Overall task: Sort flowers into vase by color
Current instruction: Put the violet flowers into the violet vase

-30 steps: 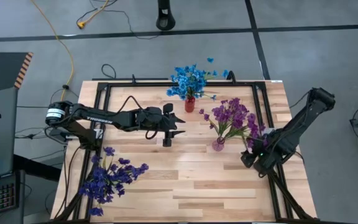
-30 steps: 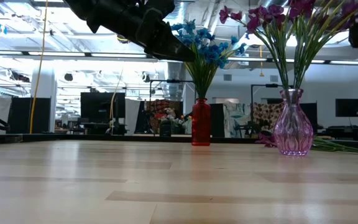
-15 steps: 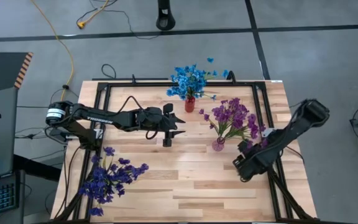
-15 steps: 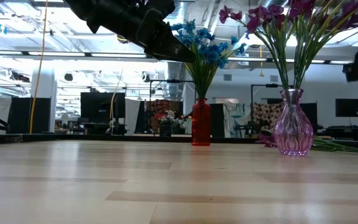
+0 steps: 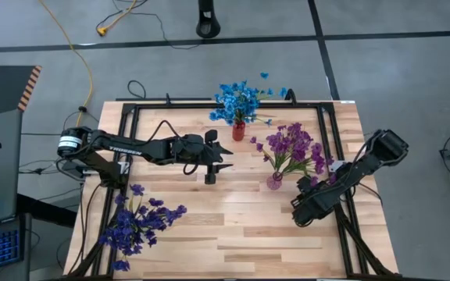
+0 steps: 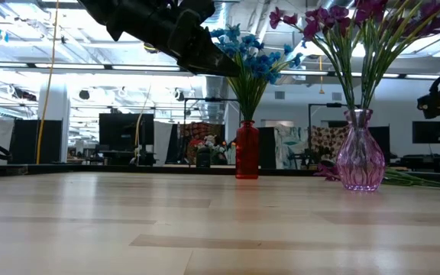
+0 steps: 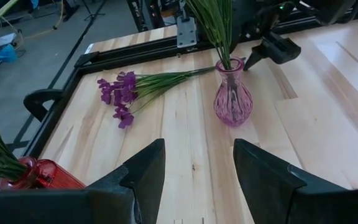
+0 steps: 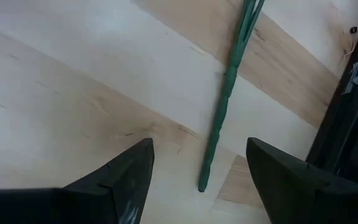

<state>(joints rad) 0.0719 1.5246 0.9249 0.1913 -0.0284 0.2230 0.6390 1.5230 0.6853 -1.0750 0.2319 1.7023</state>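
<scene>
Blue flowers [image 5: 237, 100] stand in a red vase [image 6: 247, 150] near the far edge. Magenta flowers [image 5: 289, 144] stand in a pink glass vase [image 6: 360, 160]; more magenta flowers [image 7: 126, 93] lie loose on the wood beside it. Dark indigo flowers [image 5: 137, 222] lie in a heap at the near left corner. My left gripper [image 5: 226, 158] hangs open over the table's middle, above the boards [image 7: 197, 149]. My right gripper [image 5: 297, 217] is open, low over the table near the pink vase. A green stem [image 8: 225, 99] lies on the wood between its fingers [image 8: 199, 149], untouched.
A black metal frame [image 5: 131, 117] runs around the tabletop's edges, and its right rail [image 8: 353, 124] is close beside my right gripper. Bare wood [image 5: 233, 226] stretches between the indigo heap and my right arm.
My right gripper has come down and turned, staying open. The flowers and vases stand as before.
</scene>
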